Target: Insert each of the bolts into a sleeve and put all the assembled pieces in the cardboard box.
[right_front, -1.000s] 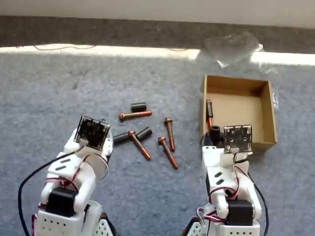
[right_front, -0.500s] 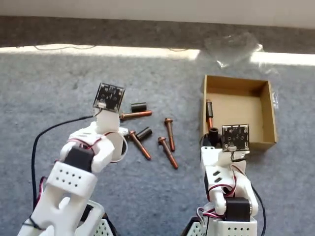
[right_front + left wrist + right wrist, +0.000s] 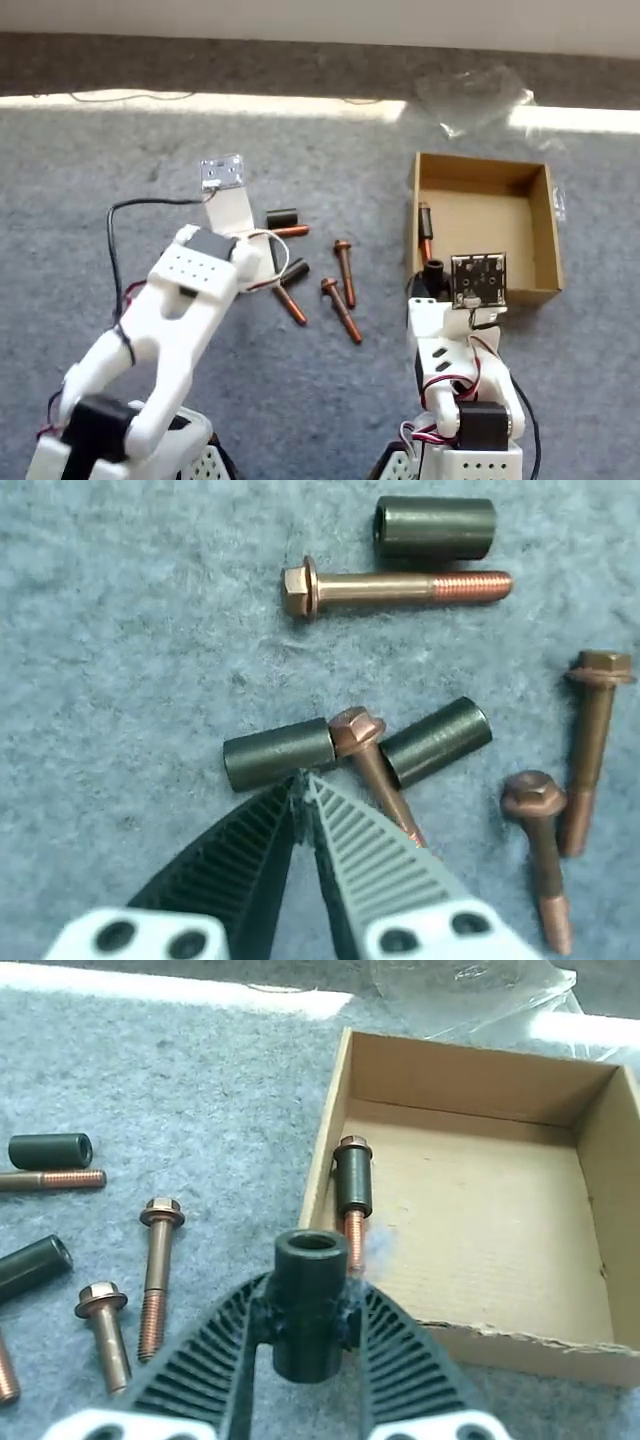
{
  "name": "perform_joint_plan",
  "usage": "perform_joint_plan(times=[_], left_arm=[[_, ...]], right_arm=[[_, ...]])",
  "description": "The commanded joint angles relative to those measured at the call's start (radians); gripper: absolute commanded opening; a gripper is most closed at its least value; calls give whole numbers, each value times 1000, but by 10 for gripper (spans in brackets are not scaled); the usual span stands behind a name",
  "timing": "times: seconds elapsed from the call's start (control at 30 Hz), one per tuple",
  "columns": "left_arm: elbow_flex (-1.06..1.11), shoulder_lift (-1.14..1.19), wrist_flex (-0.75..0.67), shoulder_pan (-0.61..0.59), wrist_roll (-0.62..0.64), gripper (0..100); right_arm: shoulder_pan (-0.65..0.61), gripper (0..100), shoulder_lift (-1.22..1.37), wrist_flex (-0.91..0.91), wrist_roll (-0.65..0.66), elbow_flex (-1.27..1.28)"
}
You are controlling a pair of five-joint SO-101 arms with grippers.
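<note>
Right wrist view is showing your right gripper pinching an upright sleeve near the cardboard box. Your left gripper, jaws pressed together, is hovering over bolts at the box's nine o'clock.

Near the middle of the table, the head of a threaded bolt and one end of a dark sleeve are covered by the left arm. The lower end of the held sleeve is in plain view between the fingers of the right gripper. A further bolt is cut off by the picture's edge.
</note>
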Motion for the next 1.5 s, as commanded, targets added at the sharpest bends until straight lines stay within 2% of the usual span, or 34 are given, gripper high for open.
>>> perform_joint_plan(times=[0.0, 0.13, 0.33, 0.47, 0.73, 1.0, 1.17, 1.33, 1.47], left_arm=[[-153, 154, -12, 74, 81, 5], [-248, 274, -12, 133, 81, 5], [-329, 383, -12, 91, 84, 5], [-335, 384, 26, 97, 181, 8], [-386, 384, 169, 131, 203, 175], [-387, 392, 187, 150, 203, 178], [-386, 389, 198, 91, 203, 178], [-392, 384, 249, 85, 290, 179], [-387, 384, 252, 87, 293, 181]], right_arm=[[8, 5, -10, -35, -6, -15], [8, 5, -10, -33, -6, -16], [7, 5, -10, -31, -3, -18], [5, 5, -10, -31, -3, -18], [4, 5, -10, -31, -3, -16], [4, 5, -10, -31, -2, -15], [4, 5, -10, -31, -2, -13], [4, 5, -10, -33, 0, -13], [4, 5, -10, -33, 0, -13]])
